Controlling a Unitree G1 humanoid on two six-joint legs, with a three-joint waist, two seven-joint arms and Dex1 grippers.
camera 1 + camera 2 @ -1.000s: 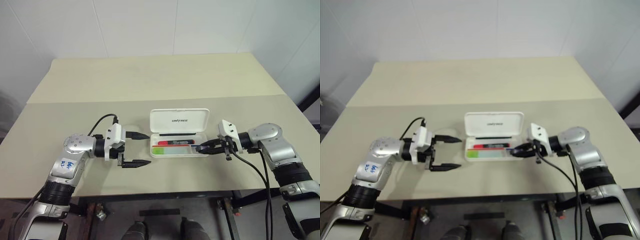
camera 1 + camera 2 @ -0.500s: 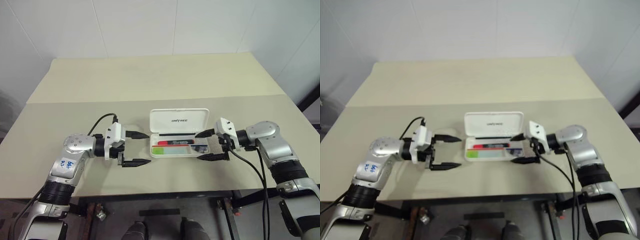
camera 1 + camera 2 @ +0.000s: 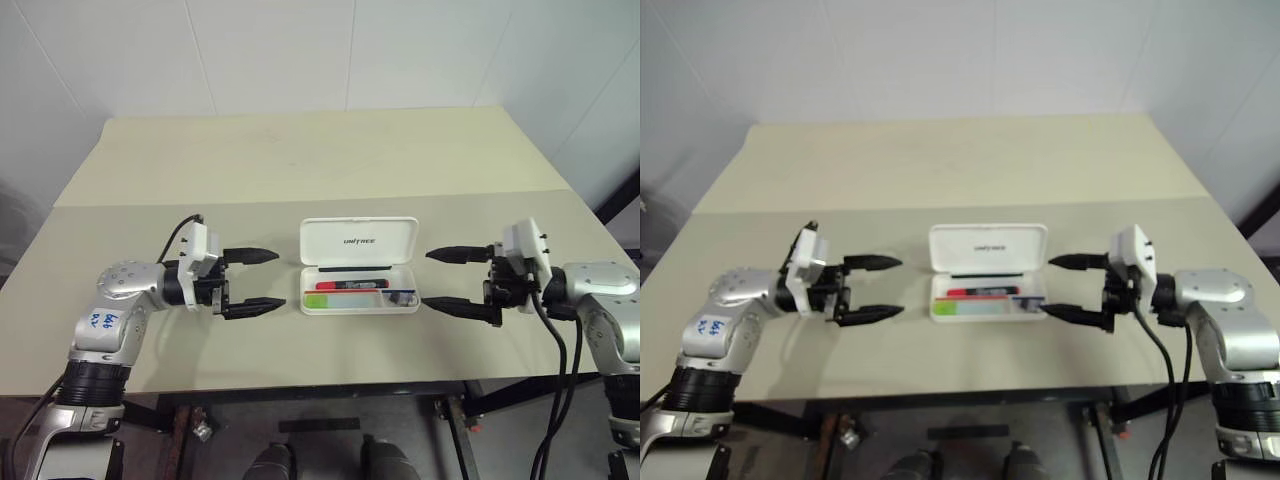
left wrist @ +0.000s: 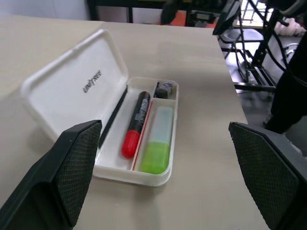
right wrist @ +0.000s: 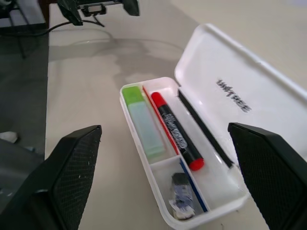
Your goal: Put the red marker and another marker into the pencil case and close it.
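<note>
The white pencil case (image 3: 358,241) lies open in the middle of the table, its lid tilted back. In its tray, the red marker (image 3: 346,285) with a black middle lies lengthwise. The lime-green capped marker (image 4: 158,142) lies beside it on the near side. My left gripper (image 3: 279,279) hovers open just left of the case, pointing at it with nothing between its fingers. Open and empty as well, my right gripper (image 3: 427,279) hangs a short way off the case's right end, facing it.
A thin black pen (image 5: 201,127) lies along the hinge side of the tray. A small dark bit (image 5: 179,190) sits in the end compartment. The beige table (image 3: 300,170) has open surface behind and to both sides. A dark frame (image 3: 620,200) stands at the far right.
My right gripper was shut with its tip at the case's right end; it has opened and drawn back to the right and upward. My left gripper has moved slightly left.
</note>
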